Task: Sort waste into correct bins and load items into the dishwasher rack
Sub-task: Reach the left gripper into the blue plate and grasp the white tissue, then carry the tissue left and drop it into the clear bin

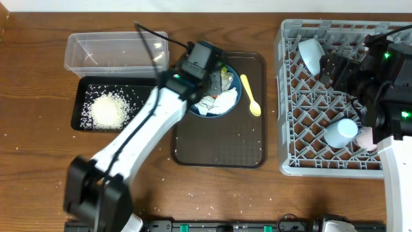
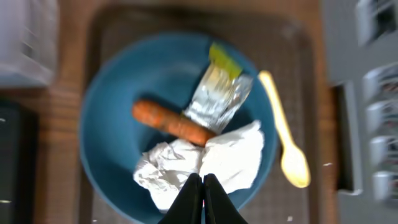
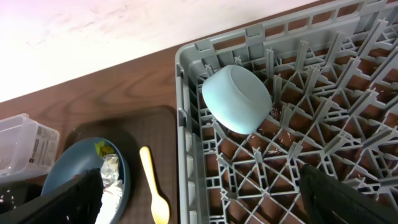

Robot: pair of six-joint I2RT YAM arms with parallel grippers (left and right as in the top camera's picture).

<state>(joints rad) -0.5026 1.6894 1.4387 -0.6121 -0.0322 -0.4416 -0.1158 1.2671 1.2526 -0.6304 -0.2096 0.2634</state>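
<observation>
The dark-blue dish (image 2: 118,106) on the brown tray holds an orange sausage (image 2: 171,121), crumpled white tissue (image 2: 236,155) and a green-and-silver wrapper (image 2: 217,96). My left gripper (image 2: 203,180) is shut, its tips over the tissue; I cannot tell whether it pinches any. The yellow spoon (image 1: 250,95) lies right of the dish. My right gripper (image 3: 200,180) is open and empty over the left part of the grey rack (image 1: 309,116). In the rack lie a white bowl (image 3: 236,99), a light-blue cup (image 1: 341,132) and a pink cup (image 1: 367,138).
At the left stand a clear tub (image 1: 116,51) and a black tray (image 1: 87,96) with a heap of rice (image 1: 108,109). Loose grains dot the brown serving tray (image 1: 219,142) and the table. My left arm crosses the table diagonally.
</observation>
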